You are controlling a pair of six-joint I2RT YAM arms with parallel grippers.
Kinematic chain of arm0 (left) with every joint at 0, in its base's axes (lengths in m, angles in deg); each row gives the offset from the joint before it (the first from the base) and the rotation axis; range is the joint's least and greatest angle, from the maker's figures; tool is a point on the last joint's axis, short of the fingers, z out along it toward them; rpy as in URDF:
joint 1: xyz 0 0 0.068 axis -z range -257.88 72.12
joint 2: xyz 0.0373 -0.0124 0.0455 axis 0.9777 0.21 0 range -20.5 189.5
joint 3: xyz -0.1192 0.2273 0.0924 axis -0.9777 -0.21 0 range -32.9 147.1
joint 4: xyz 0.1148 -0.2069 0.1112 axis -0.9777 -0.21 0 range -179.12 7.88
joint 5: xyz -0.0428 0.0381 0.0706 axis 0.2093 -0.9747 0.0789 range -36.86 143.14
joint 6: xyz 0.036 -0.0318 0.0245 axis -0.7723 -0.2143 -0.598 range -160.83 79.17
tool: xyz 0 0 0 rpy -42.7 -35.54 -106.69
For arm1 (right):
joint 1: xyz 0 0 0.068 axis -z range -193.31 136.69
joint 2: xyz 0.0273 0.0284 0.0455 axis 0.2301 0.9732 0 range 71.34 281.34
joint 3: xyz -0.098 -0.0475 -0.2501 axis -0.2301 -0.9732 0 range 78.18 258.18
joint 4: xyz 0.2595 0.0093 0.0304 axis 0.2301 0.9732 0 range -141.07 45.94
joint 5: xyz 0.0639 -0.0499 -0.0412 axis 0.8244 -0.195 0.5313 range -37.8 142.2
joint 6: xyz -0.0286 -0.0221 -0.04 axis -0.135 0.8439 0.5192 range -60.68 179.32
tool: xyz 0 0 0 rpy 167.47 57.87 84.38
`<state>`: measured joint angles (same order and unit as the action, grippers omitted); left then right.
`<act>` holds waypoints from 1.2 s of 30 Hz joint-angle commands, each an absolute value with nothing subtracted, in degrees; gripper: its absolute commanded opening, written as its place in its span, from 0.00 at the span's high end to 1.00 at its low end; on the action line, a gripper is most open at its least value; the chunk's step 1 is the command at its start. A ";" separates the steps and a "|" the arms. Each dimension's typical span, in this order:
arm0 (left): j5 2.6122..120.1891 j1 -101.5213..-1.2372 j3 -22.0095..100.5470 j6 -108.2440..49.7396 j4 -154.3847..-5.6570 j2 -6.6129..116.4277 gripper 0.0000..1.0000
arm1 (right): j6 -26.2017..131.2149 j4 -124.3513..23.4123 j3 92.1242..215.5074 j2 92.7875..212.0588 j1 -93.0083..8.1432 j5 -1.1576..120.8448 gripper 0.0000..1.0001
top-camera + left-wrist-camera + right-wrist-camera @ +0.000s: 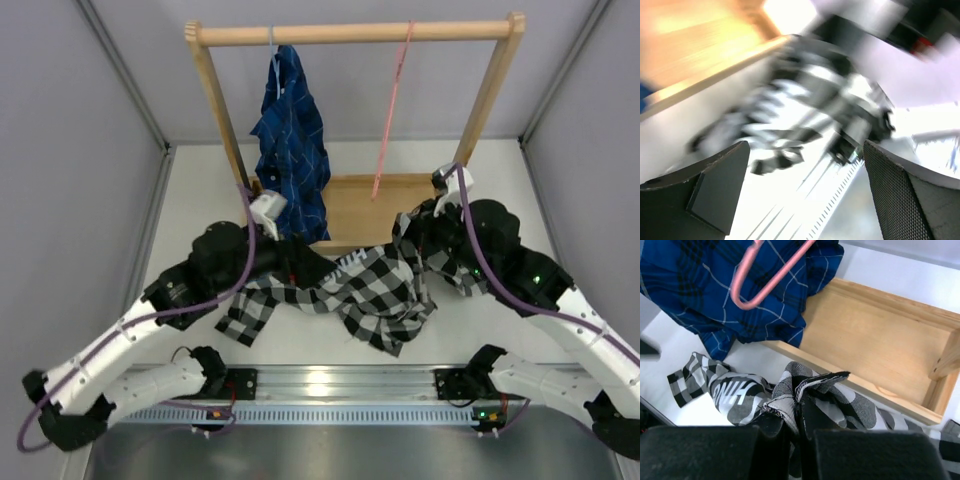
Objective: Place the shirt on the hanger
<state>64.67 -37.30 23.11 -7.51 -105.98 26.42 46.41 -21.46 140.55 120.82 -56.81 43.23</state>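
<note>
The black-and-white checked shirt [360,290] lies crumpled on the table between my arms. Its white lettering shows in the right wrist view [735,395]. My right gripper [801,412] is shut on a raised fold of the shirt, at its right end near the wooden base [415,238]. My left gripper [805,200] is open and empty, its view blurred by motion; it is above the shirt's middle. The pink hanger [392,110] hangs from the wooden rail, right of centre, and its lower corner shows in the right wrist view [767,282].
A wooden rack [355,34] stands at the back on a wooden tray base [365,215]. A dark blue plaid shirt [292,140] hangs on the rail's left part, also visible in the right wrist view [695,295]. Grey walls close both sides.
</note>
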 commanded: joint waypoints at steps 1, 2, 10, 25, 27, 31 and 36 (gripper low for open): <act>43.40 -16.23 31.16 -11.81 -98.47 32.45 0.02 | 46.31 -10.14 147.96 124.42 -57.43 41.22 1.00; 38.34 -11.22 32.22 -13.48 -98.47 35.02 0.02 | 45.97 -9.33 148.66 125.82 -57.43 40.43 1.00; 22.36 3.33 34.96 -14.29 -94.37 50.51 0.03 | 37.01 -8.61 147.62 124.08 -57.43 30.59 1.00; 26.77 4.39 30.74 -7.87 -80.22 62.56 0.02 | 35.50 -20.73 142.43 124.94 -57.43 43.75 0.99; 24.76 4.39 29.68 -6.82 -79.75 62.12 0.02 | 36.38 -21.53 141.73 126.18 -57.43 45.34 0.98; 11.70 4.39 25.13 -0.60 -87.55 56.61 0.02 | 37.87 -24.51 139.19 131.69 -57.51 46.48 0.98; 2.17 4.39 15.99 6.79 -92.75 42.28 0.02 | 42.08 -27.50 139.79 140.58 -57.43 58.92 0.92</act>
<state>12.78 4.29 20.09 -0.04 -89.48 52.41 38.31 -21.35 139.28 135.28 -56.90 48.21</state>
